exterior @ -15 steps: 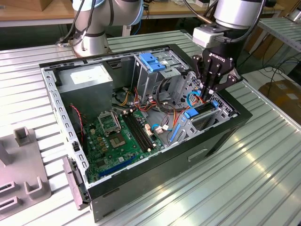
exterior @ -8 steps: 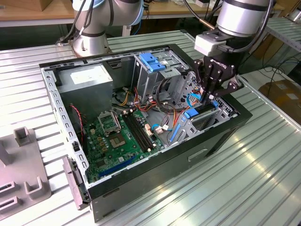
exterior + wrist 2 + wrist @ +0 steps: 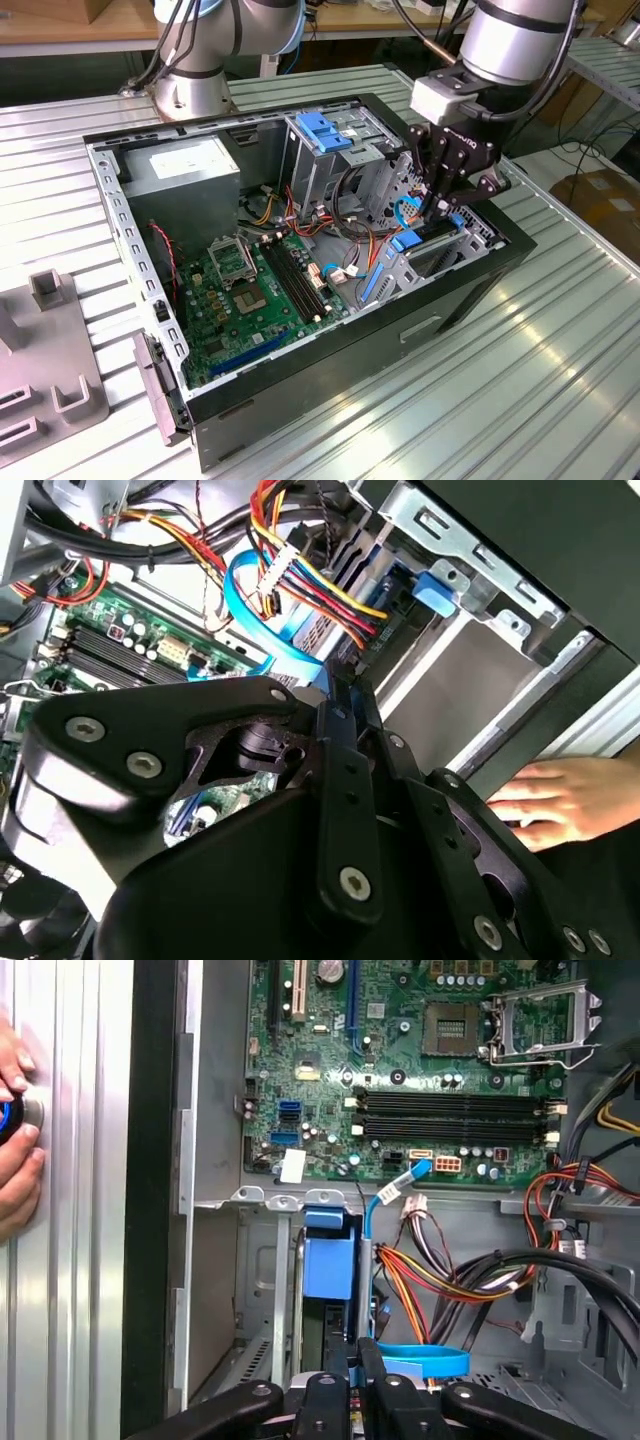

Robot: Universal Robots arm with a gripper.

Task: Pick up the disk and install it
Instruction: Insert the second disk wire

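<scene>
The disk point(image 3: 328, 1260) stands on edge in the metal drive cage at the case's front corner, with its blue bracket facing the first wrist camera. In the exterior view the disk's blue bracket point(image 3: 408, 241) shows low in that cage. My gripper point(image 3: 366, 1355) hangs right over it with its two black fingers nearly shut, tips beside the bracket's edge. Something thin seems to be held between the fingers. The same nearly shut gripper point(image 3: 343, 685) appears in the second wrist view, and in the exterior view the gripper point(image 3: 440, 208) reaches down into the case. I cannot tell whether the tips touch the disk.
The open computer case point(image 3: 470, 290) lies on a ribbed metal table. It holds a green motherboard point(image 3: 250, 290), a grey power supply point(image 3: 185, 170), an upper cage with a blue latch point(image 3: 325, 135) and loose cables point(image 3: 470, 1280). A person's hand point(image 3: 15, 1130) rests outside the case.
</scene>
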